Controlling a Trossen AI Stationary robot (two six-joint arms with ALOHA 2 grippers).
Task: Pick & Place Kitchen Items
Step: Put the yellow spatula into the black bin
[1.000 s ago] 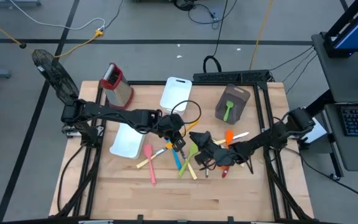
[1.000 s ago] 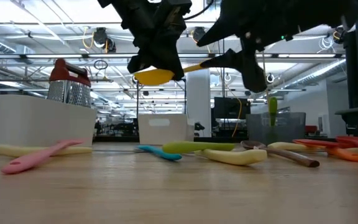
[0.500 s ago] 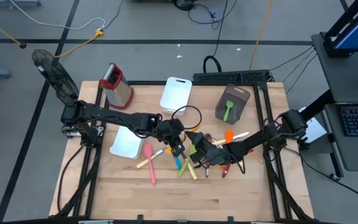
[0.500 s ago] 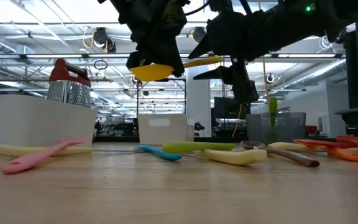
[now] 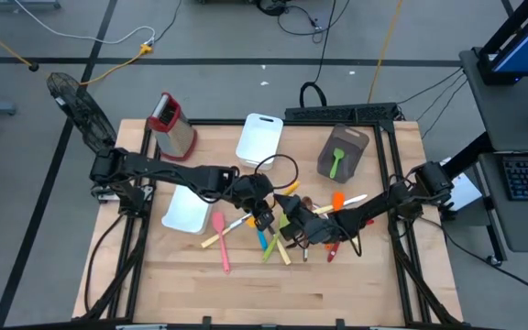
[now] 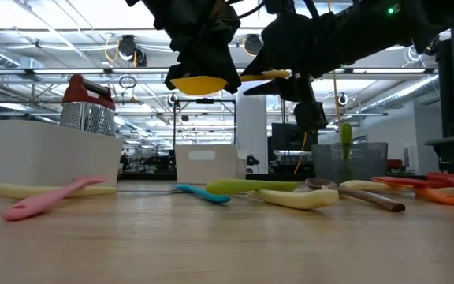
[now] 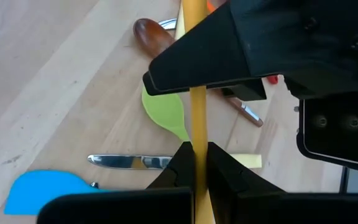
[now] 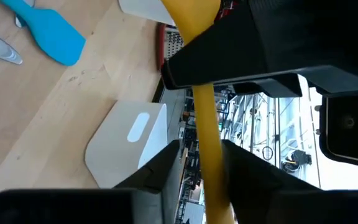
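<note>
Left gripper (image 5: 264, 216) pinches a yellow spoon (image 6: 199, 83) by its handle, fingers (image 7: 182, 163) closed tight against it, spoon held up off the table (image 5: 181, 275) with its bowl pointing away from the right arm. Right gripper (image 5: 289, 223) is right at the other end of the same handle, fingers (image 8: 166, 162) straddling it with a slight gap showing on each side, so not clearly clamped. Directly below the two grippers lie a green spatula (image 7: 166, 112), a metal knife (image 7: 129, 162), a blue spatula (image 7: 45, 190) and a brown wooden spoon (image 7: 151, 32). Just past the right gripper toward its arm sit orange (image 5: 338, 201) and red (image 5: 331, 253) utensils. Out past the left gripper, on its arm's side, a pink spatula (image 5: 220, 240) lies on the wood beside a white tray (image 5: 187, 210). Farther back, a second white tray (image 5: 260, 136), a box grater (image 5: 171, 123) and a grey bin (image 5: 342, 151) with a green utensil (image 5: 336, 163) in it.
</note>
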